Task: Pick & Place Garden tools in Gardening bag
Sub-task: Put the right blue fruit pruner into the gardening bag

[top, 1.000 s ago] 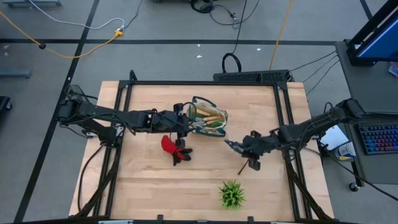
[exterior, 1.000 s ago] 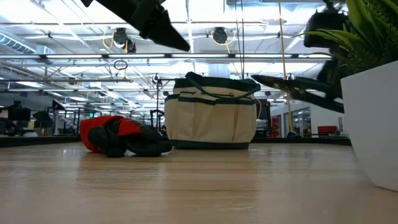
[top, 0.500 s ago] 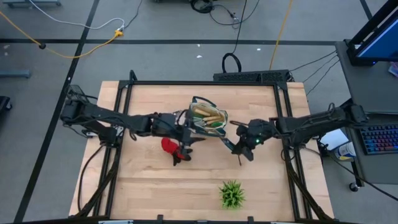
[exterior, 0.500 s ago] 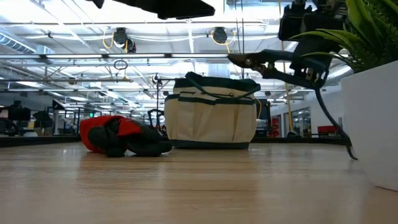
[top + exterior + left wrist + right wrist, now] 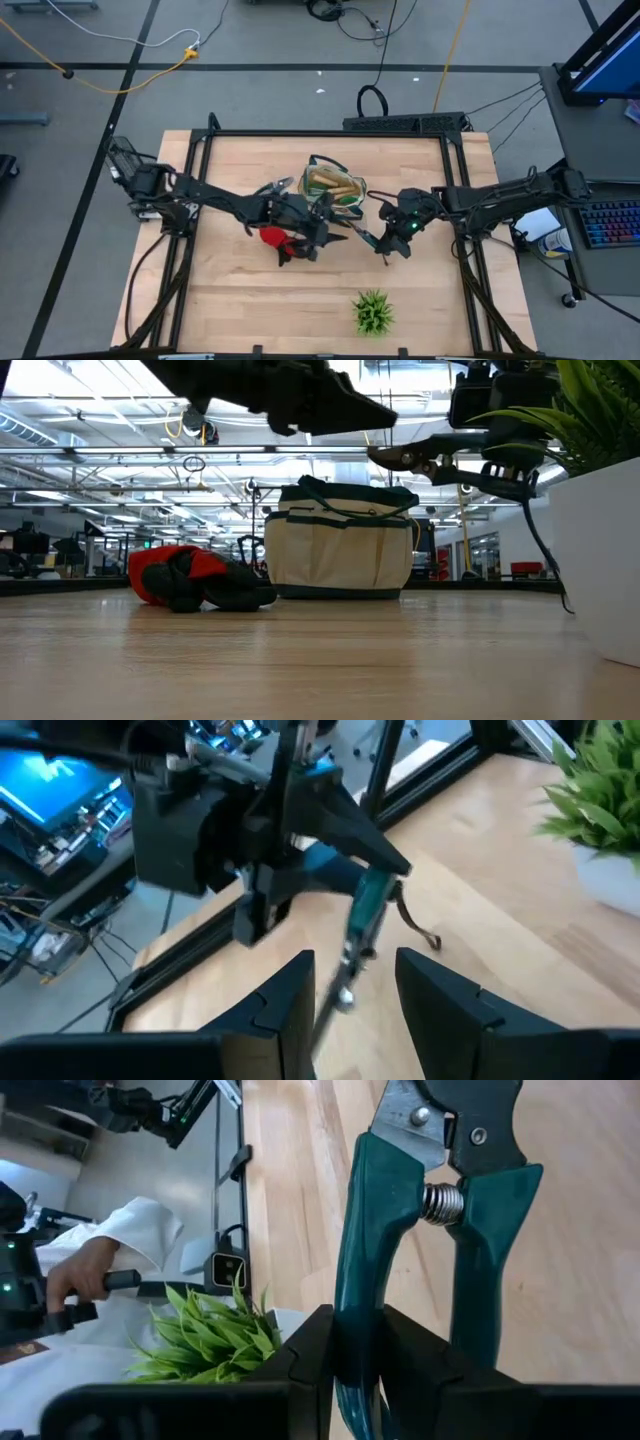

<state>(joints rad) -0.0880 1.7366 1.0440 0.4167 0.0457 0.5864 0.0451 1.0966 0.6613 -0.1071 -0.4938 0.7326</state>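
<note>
I had the right gripper (image 5: 392, 240) clamped on one teal handle of the pruning shears (image 5: 450, 455), and over the last second it had raised them a little in the air just right of the gardening bag (image 5: 333, 190), which sat at the upper centre of the table with wooden-handled tools already inside. In the low view the shears hung in the air at the upper right, blades pointing toward the bag's rim, their wrist strap dangling. Meanwhile my left arm had swung off the bag's near edge and come round toward the middle of the frame, so that the left gripper (image 5: 335, 236) hovered with its fingers apart and nothing between them, aimed at the shears' blade end; the left wrist view showed the tool straight ahead past those fingers. The red-and-black glove (image 5: 272, 237) lay on the table left of the bag, partly under the left arm. I judged that the shears were near their drop, with the glove left to fetch afterwards.
</note>
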